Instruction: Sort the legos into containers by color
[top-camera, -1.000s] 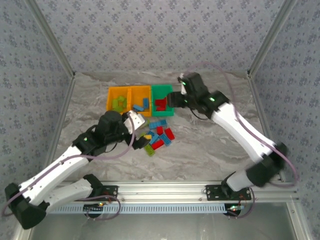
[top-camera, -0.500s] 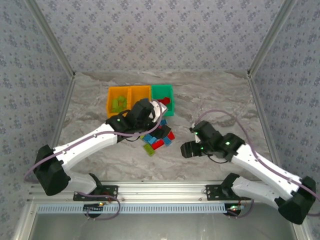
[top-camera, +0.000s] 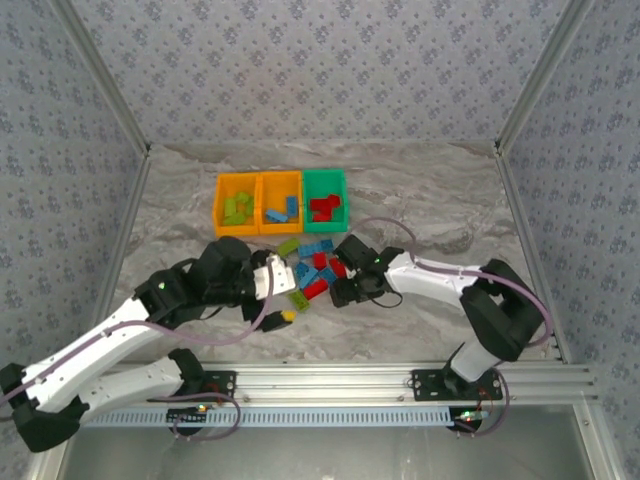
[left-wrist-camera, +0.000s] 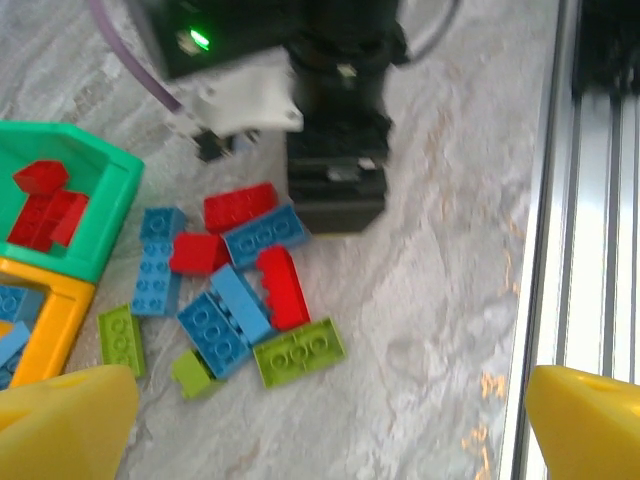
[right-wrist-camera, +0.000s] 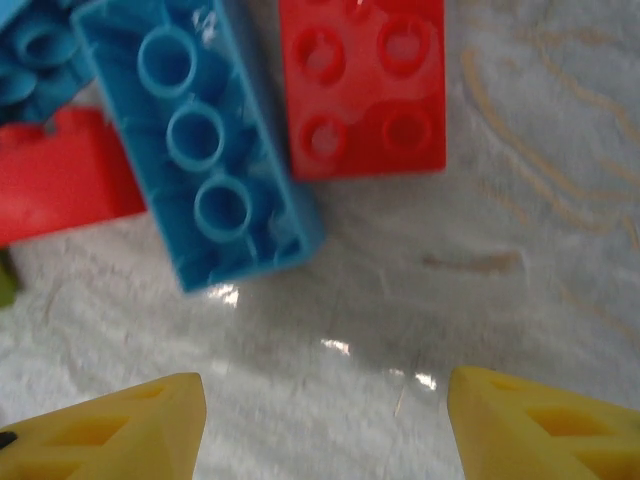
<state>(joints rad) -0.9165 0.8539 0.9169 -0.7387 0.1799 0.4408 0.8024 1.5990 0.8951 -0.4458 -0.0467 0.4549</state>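
The left claw (left-wrist-camera: 320, 428) is spread wide and holds nothing. Its yellow fingertips (left-wrist-camera: 62, 420) frame the loose bricks (left-wrist-camera: 235, 290) lying in a heap on the worktop (left-wrist-camera: 430, 330). The right claw (right-wrist-camera: 325, 428) sits low at the heap's right side, its tips apart and empty, with an upturned blue brick (right-wrist-camera: 200, 150) and a red brick (right-wrist-camera: 360, 85) just beyond them. Behind the heap three bins stand in a row. The left orange bin (top-camera: 218, 200) has green bricks, the middle orange bin (top-camera: 282, 177) blue and the green bin (top-camera: 325, 175) red.
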